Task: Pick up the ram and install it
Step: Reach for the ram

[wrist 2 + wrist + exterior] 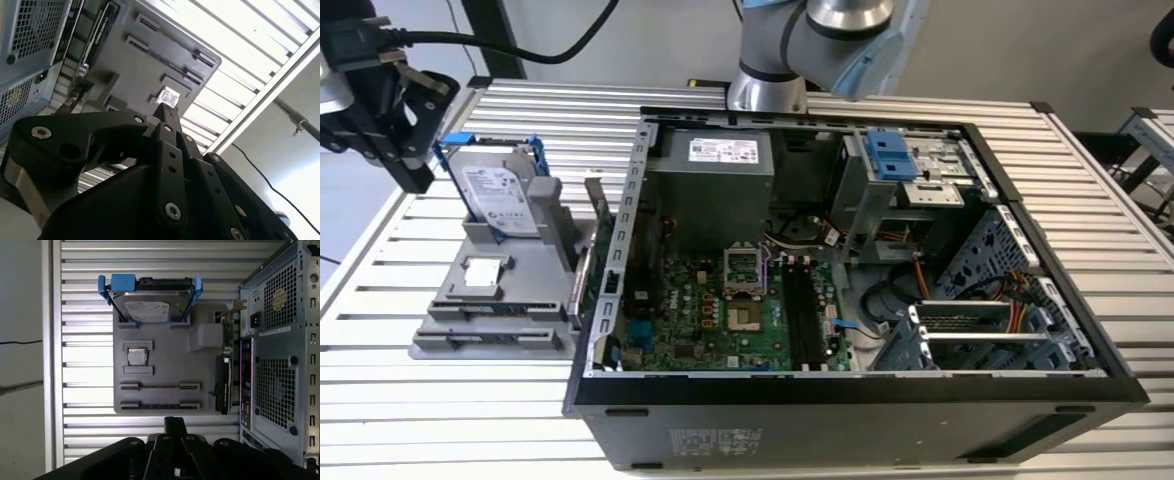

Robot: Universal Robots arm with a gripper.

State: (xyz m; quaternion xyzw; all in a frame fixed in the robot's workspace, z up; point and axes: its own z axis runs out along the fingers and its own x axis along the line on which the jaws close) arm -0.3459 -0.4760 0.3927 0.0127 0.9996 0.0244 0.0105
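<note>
The ram [160, 386] appears as a thin stick seen edge-on, lying in a slot of the grey holder tray [165, 355] beside the computer case. In the first wrist view my gripper [175, 424] hangs well above the tray's near edge, its fingers drawn together into one tip with nothing between them. The exterior view puts the gripper [414, 175] high over the far left of the tray [494, 300], apart from everything. Inside the open case lies the green motherboard [720, 320] with its long black memory slots [803, 310].
A silver hard drive in a blue frame [150, 302] stands at one end of the tray, with a processor chip [137, 356] near it. One expansion card stands at the tray's edge beside the case wall [634, 200]. Slatted metal tabletop [480, 420] lies all around.
</note>
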